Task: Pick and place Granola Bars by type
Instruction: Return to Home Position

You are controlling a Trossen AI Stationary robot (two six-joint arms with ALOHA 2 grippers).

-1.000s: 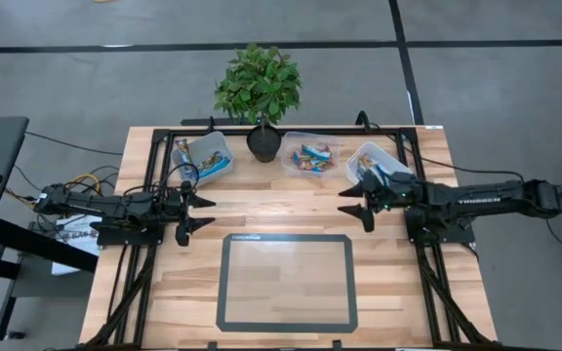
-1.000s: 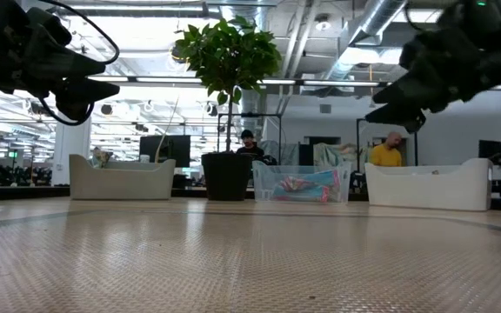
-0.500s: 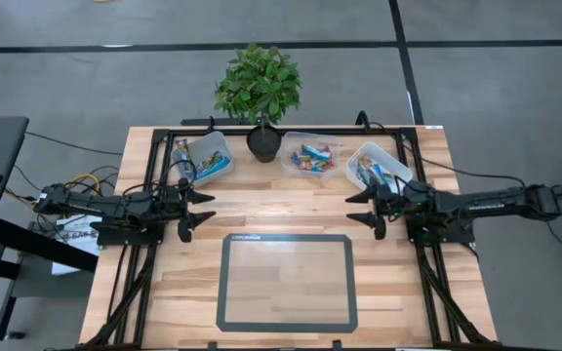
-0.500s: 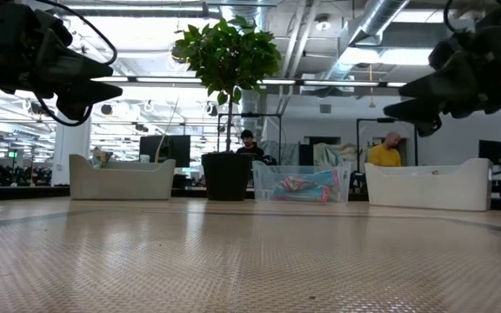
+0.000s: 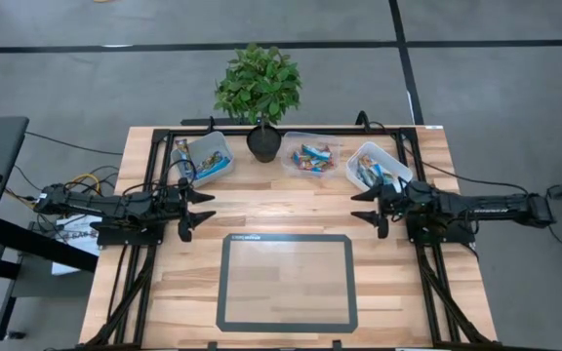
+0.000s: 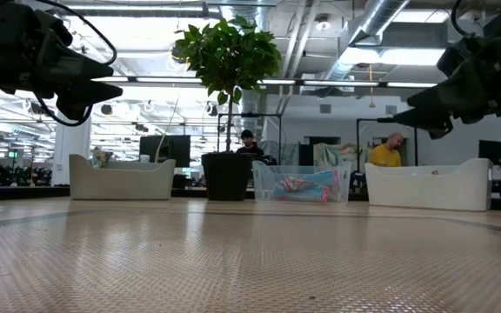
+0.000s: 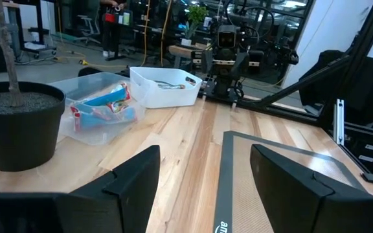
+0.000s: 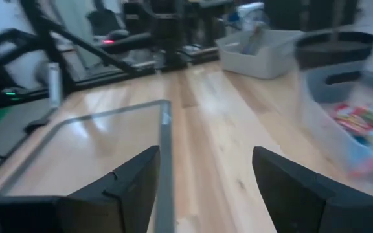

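Observation:
The granola bars lie in three tubs along the far edge. The clear middle tub [image 5: 311, 157] holds mixed blue and red-orange bars [image 7: 102, 107]. The left white tub [image 5: 206, 156] and the right white tub [image 5: 377, 166] each hold a few bars. My left gripper [image 5: 201, 211] hovers open over the left part of the table, near the left tub, empty. My right gripper [image 5: 366, 210] hovers open just on the near side of the right tub, empty. Both show raised above the tabletop in the low view, left gripper [image 6: 103, 87], right gripper [image 6: 411, 113].
A potted plant [image 5: 259, 93] stands at the far edge between the left and middle tubs. A dark-framed mat [image 5: 286, 281] lies on the near middle of the table. Black frame rails run along both sides. People show in the room behind.
My right gripper has drawn back toward the table's right edge, away from the table's middle, staying open and empty. The left arm has kept still.

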